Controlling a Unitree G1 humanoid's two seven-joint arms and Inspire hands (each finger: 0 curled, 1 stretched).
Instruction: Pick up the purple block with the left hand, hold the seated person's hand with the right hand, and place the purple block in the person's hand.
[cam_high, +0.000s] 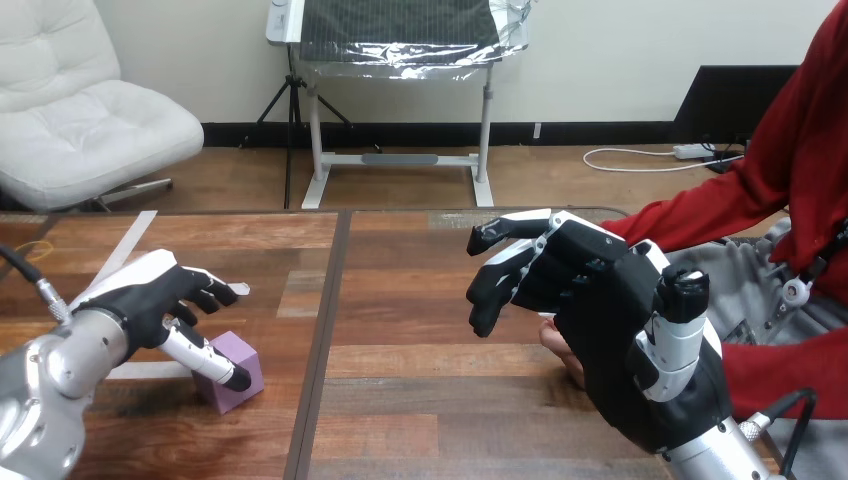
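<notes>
Purple block (240, 352) touches left robot hand (140, 300), grip unclear; right robot hand (600, 320) spread over person's hand (561, 352).

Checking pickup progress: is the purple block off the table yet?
No: the purple block rests flat on the table, with the left hand right beside it.

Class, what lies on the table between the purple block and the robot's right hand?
In the head view, only bare wooden table, crossed by a dark seam between its boards, lies between the purple block and the right hand.
</notes>
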